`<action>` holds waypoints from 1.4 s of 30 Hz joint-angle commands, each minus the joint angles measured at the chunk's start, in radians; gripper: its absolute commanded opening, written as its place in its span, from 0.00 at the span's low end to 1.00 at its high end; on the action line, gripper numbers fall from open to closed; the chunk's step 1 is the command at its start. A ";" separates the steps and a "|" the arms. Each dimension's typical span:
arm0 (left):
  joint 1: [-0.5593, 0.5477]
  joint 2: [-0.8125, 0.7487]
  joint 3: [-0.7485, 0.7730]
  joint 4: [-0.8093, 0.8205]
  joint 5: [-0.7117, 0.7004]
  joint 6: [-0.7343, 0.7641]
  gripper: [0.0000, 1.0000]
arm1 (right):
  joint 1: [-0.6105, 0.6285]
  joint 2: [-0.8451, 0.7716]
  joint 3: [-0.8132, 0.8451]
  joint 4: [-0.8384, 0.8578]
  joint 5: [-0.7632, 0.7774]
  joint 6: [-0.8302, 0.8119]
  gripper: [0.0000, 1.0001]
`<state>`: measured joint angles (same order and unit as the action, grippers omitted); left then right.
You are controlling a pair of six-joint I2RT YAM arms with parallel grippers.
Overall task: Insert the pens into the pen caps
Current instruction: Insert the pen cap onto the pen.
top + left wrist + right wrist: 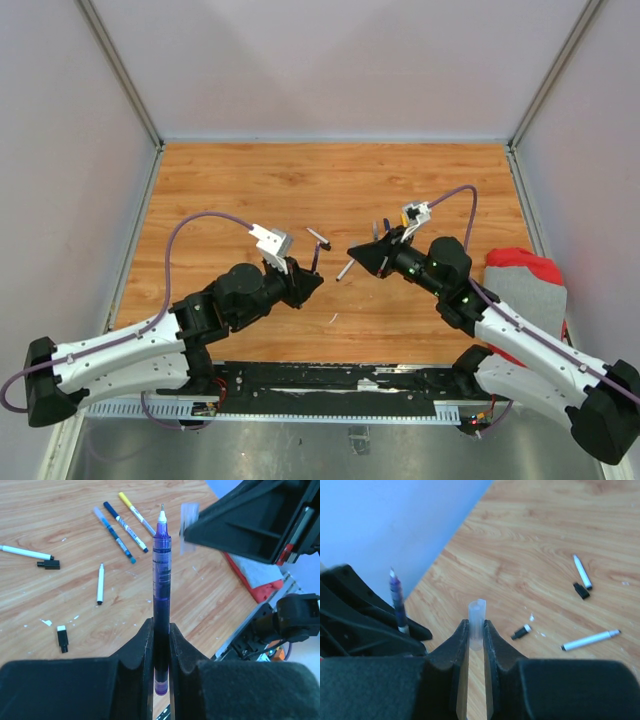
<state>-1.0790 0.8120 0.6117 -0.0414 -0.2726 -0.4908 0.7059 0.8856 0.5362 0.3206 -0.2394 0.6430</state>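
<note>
Wooden bench (240, 190), three pens (125, 526) lying side by side, a white pen (100, 582) alone, another white pen (22, 552) with a black cap (48, 564) just beside its end, a second black cap (62, 639) apart, red and grey cloth (528, 285) at the right edge

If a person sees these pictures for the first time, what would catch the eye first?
First comes the purple pen, tip up, clamped in the left gripper. Facing it is the right gripper, which pinches a clear cap; the two point at each other, still apart, above the middle of the wooden table. Around them, loose pens and small black caps lie scattered on the wood.
</note>
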 commanded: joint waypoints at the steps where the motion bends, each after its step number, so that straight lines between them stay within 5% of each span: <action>1: -0.031 -0.052 -0.038 0.090 -0.050 -0.027 0.00 | -0.006 -0.049 -0.018 0.238 0.034 0.079 0.01; 12: -0.043 -0.068 -0.073 0.130 -0.028 -0.039 0.00 | -0.006 -0.088 0.046 0.246 0.136 0.077 0.01; 32: -0.065 -0.110 -0.141 0.262 0.023 -0.006 0.00 | 0.043 0.061 0.149 0.516 0.004 0.108 0.00; 42: -0.065 -0.115 -0.141 0.266 0.033 0.001 0.00 | 0.106 0.102 0.154 0.485 -0.017 0.125 0.01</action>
<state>-1.1347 0.7006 0.4755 0.1783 -0.2485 -0.5045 0.7692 0.9821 0.6647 0.7746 -0.2356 0.7650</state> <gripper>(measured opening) 0.148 0.134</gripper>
